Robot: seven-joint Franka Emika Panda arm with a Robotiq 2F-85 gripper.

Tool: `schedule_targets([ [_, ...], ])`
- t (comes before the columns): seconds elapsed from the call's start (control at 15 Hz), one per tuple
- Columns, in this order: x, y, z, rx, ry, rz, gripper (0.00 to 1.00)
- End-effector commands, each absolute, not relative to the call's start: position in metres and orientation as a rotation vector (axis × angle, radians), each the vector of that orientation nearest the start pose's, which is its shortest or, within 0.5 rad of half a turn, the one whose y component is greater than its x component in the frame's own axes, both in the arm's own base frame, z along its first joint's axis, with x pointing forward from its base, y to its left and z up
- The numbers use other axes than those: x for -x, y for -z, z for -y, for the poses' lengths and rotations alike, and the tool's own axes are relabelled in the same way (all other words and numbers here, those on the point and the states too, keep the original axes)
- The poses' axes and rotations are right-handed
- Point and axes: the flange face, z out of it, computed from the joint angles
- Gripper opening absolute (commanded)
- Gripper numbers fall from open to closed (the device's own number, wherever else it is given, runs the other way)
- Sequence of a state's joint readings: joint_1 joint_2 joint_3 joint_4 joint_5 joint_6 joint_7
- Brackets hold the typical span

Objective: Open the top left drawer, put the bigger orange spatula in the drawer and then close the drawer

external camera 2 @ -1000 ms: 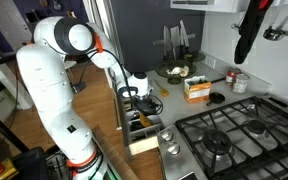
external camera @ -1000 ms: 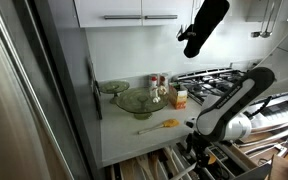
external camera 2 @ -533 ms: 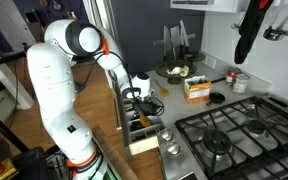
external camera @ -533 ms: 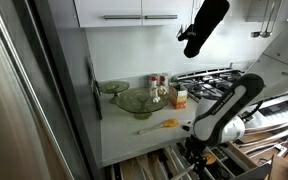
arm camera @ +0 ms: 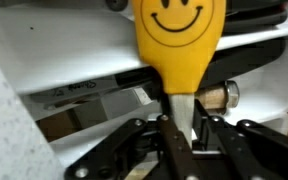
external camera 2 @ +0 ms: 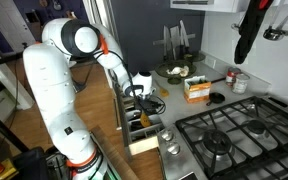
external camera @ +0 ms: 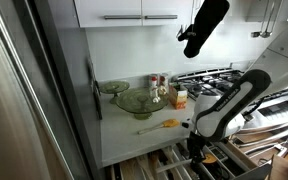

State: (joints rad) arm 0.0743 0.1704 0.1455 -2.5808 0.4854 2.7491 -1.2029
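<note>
The bigger orange spatula (arm camera: 179, 35), its broad head printed with a smiley face, fills the top of the wrist view. My gripper (arm camera: 183, 122) is shut on its pale handle just below the head. The head lies over a white compartment of the open top left drawer (arm camera: 64, 60). I cannot tell whether the spatula rests on the drawer or hangs above it. In both exterior views the gripper (external camera: 196, 152) (external camera 2: 136, 97) is low over the pulled-out drawer (external camera: 164, 166) (external camera 2: 144, 135) below the counter edge, and the spatula's orange head shows there.
A slimmer spatula (external camera: 160, 125) with a small orange head lies on the white counter. Behind it are a small carton (external camera: 179, 97) (external camera 2: 195, 89) and glass bowls (external camera: 134, 100). The gas hob (external camera 2: 234, 135) adjoins the counter. A wooden handle end (arm camera: 219, 95) lies in the drawer.
The jaws have gone from open to shut, closing on the spatula's handle. The arm has shifted only slightly over the open drawer.
</note>
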Motion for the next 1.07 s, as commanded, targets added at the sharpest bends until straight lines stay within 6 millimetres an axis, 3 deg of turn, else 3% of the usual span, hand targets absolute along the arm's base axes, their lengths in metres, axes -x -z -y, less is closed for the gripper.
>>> schedule_targets([
  [0.0, -0.427, -0.219, -0.075, 2.622, 0.103, 1.351, 0.06],
  [0.53, -0.409, -0.258, -0.094, 2.6, -0.076, 1.183, 0.06],
  [0.87, -0.398, -0.273, -0.101, 2.614, -0.204, 0.997, 0.06],
  [1.0, -0.404, -0.272, -0.112, 2.645, -0.196, 0.903, 0.06],
])
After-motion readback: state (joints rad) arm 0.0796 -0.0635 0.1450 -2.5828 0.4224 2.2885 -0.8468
